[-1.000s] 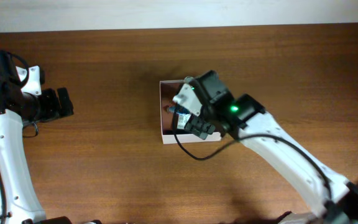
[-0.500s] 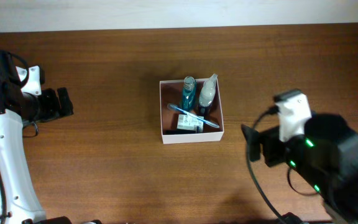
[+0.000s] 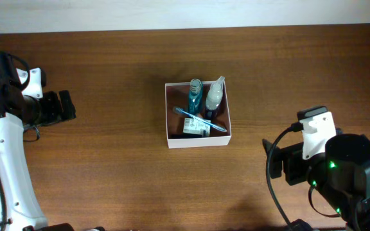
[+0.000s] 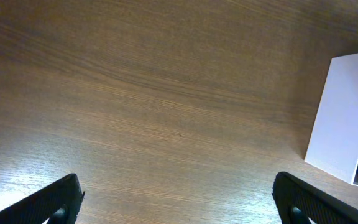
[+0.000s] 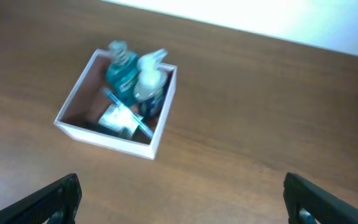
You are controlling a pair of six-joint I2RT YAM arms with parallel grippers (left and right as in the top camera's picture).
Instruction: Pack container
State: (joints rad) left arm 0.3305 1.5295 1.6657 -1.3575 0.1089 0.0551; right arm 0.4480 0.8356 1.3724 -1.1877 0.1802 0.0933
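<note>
Right wrist view, right gripper (image 5: 182,204) high, spread wide, container (image 5: 104,137) ahead-left, contents (image 5: 132,93) blurred, left gripper (image 4: 179,200) also wide

The desk (image 3: 108,160) is lit evenly and softly from above in the overhead view, and its grain is rendered sharply. A pale strip along the top edge is overexposed. Only a faint shadow is seen inside the container (image 3: 197,142). In the left wrist view, a broad whitish sheen is spread across the lower left of the wood, and the container's white wall is tinted lilac. The right wrist view is smeared by blur throughout, and its upper edge is blown out to white.
</note>
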